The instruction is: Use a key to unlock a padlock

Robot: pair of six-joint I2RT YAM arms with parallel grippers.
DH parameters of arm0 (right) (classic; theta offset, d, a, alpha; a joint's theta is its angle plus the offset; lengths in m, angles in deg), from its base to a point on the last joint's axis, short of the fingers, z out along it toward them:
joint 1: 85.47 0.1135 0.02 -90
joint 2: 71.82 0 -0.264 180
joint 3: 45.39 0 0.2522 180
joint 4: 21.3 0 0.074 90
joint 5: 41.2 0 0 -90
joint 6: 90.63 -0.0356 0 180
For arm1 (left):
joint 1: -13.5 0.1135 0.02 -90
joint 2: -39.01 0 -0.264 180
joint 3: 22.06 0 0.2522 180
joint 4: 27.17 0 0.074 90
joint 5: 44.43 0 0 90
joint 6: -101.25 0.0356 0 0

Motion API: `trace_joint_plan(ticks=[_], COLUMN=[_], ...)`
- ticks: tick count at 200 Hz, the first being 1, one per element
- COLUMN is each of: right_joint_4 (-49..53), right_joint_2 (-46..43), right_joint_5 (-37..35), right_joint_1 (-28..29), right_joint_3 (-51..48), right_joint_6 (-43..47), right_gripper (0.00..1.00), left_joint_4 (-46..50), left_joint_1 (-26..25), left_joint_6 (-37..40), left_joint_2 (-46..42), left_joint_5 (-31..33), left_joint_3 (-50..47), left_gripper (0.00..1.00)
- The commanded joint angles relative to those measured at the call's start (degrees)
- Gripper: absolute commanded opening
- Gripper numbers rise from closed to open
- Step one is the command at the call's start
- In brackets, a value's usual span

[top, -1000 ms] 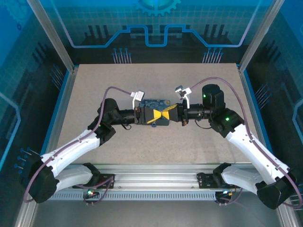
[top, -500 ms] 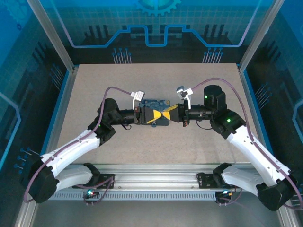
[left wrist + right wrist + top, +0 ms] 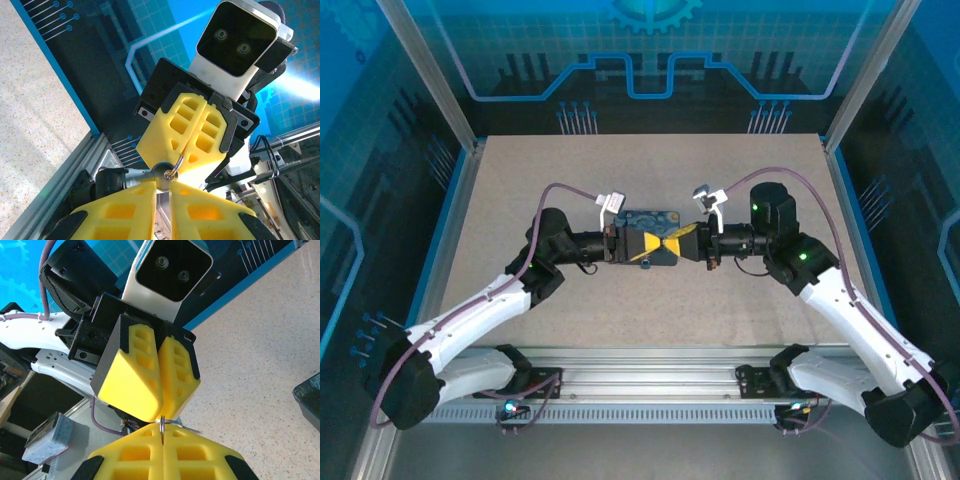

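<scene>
My two grippers meet tip to tip above the table's middle, the left gripper (image 3: 653,244) facing the right gripper (image 3: 678,243). In the left wrist view my left gripper (image 3: 164,187) is shut on the padlock (image 3: 161,173), a small round grey body pinched between the yellow fingertips. The key's thin wire ring (image 3: 177,165) sits at the lock's face and runs up into the right gripper's closed fingers (image 3: 192,132). In the right wrist view my right gripper (image 3: 162,434) is shut on that ring (image 3: 162,425), seen edge-on. The key's blade is hidden.
A dark blue box (image 3: 650,217) with yellow swirls lies just behind the meeting grippers, and its corner (image 3: 309,391) shows at the right edge of the right wrist view. Blue walls and aluminium posts (image 3: 460,120) ring the speckled table (image 3: 740,160).
The right arm's wrist and elbow have shifted slightly. Both grippers stay tip to tip in the same spot, holding the same things.
</scene>
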Motion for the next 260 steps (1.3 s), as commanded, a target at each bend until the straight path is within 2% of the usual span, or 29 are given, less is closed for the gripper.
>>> trace_joint_plan(ticks=[1, 11, 30, 62, 110, 129, 164, 215, 260], right_joint_4=[-0.7, -1.3, -2.4, -3.3, -5.1, -5.1, -1.7, 2.0, 3.1], right_joint_2=[-0.8, -0.5, -0.1, 0.8, 2.8, 2.9, 2.6, 0.0, -0.4], right_joint_5=[-0.4, 0.2, 1.2, 2.4, 2.5, 1.8, 0.5, -0.3, -0.3], right_joint_1=[-0.6, -0.6, -0.5, 0.0, 1.7, 2.0, 1.9, 0.5, 0.3], right_joint_3=[-0.4, -0.3, 0.2, 1.1, 1.5, 1.6, 2.2, 2.0, 1.7], right_joint_6=[0.2, -0.1, -0.9, -1.4, -1.8, -1.4, 0.9, 3.1, 3.5], right_gripper=[0.00, 0.00, 0.00, 0.00, 0.00, 0.00, 0.00, 0.00, 0.00], left_joint_4=[-2.3, -2.0, -2.7, -8.0, -9.2, -10.0, -7.8, -4.6, -4.6], left_joint_1=[0.1, 0.1, 0.1, -0.2, -1.4, -1.5, -1.4, -1.2, -1.3], left_joint_6=[-0.1, -0.1, -0.4, -3.3, -3.7, -4.3, -3.1, -1.3, -1.4], left_joint_2=[-1.0, -1.0, -0.6, 1.1, 3.1, 3.1, 1.5, 0.1, 0.3], left_joint_5=[0.0, 0.1, 0.1, -1.2, -1.8, -1.7, -1.2, -0.3, -0.2], left_joint_3=[0.3, 0.2, -0.3, -0.9, -0.2, -0.7, -0.8, -0.6, -0.5], left_gripper=[0.21, 0.37, 0.53, 0.63, 0.66, 0.63, 0.45, 0.39, 0.26])
